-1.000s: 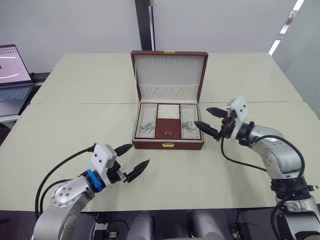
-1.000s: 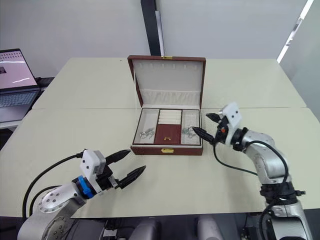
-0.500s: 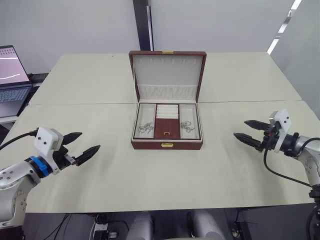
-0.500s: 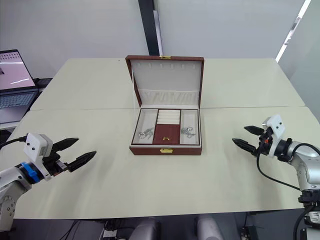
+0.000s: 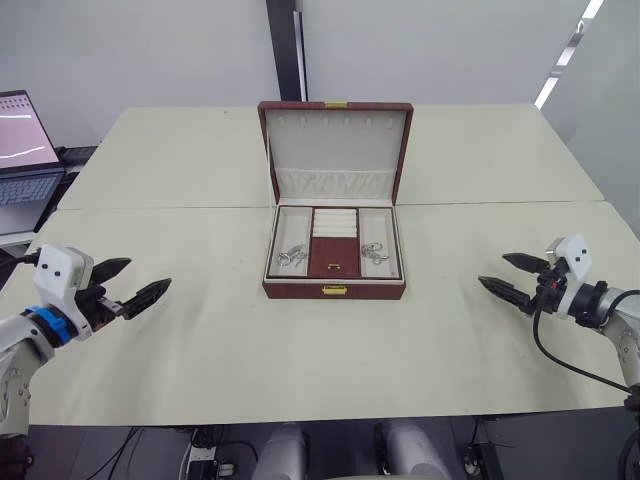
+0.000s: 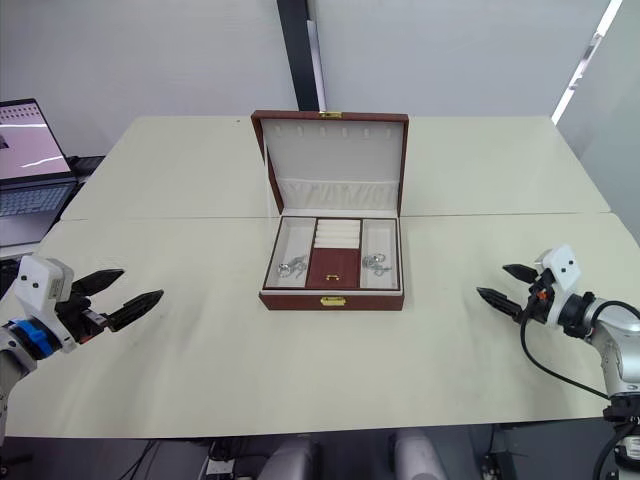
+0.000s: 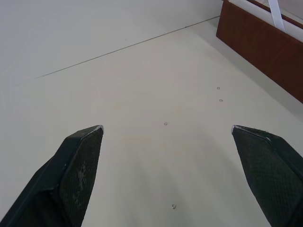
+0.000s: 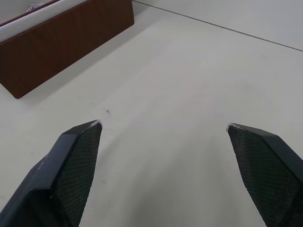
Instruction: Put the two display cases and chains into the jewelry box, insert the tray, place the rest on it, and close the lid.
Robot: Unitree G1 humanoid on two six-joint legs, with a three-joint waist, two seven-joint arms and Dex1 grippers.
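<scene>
Both my pincers, left gripper (image 5: 133, 283) and right gripper (image 5: 510, 278), hang empty with fingers spread, well apart from the jewelry box (image 5: 334, 288), which sits mid-table with its lid (image 5: 336, 150) upright and its tray (image 5: 333, 256) inside.

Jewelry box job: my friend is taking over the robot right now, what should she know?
Left pincer and right pincer: both open, holding nothing, out wide on either side of the jewelry box.
Tray sits in the box; silvery pieces lie in its side compartments.
Lid stands open.
Display cases can't be seen from here.
Left to do: close the lid.
</scene>
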